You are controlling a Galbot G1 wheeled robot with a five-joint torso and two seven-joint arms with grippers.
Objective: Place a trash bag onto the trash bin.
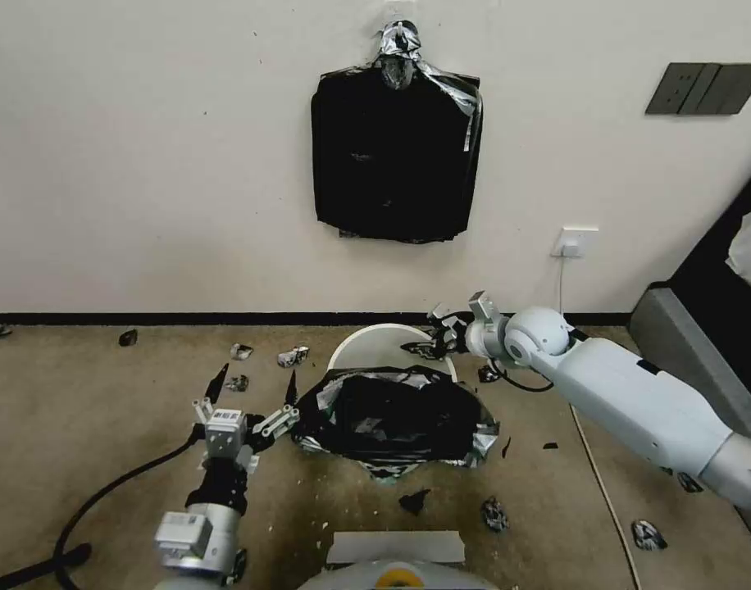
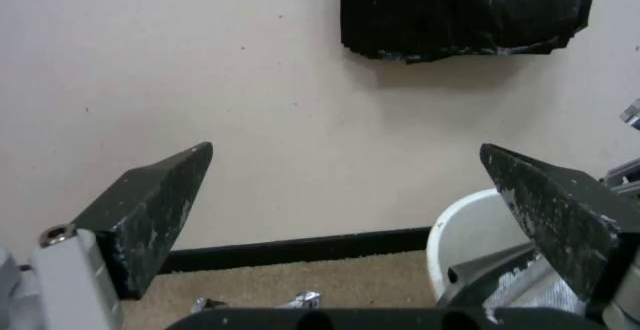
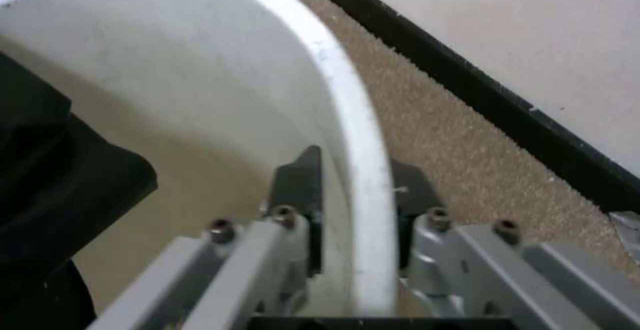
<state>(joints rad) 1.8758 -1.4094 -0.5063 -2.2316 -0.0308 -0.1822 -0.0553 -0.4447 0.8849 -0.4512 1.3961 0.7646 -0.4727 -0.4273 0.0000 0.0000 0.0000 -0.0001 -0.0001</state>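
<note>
Your right gripper [image 3: 357,205] is clamped on the far right rim of the trash bin [image 1: 375,344], one finger inside the wall and one outside. The trash bag [image 1: 396,418] lies crumpled over the bin's near side, spilling onto the carpet [image 1: 80,410]. Your left gripper [image 1: 243,424] sits just left of the bag, fingers spread wide and gripping nothing.

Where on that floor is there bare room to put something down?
The widest bare carpet lies to the left of the left gripper. It is crowded around the trash bin, where the trash bag, torn scraps and the right gripper gather.
</note>
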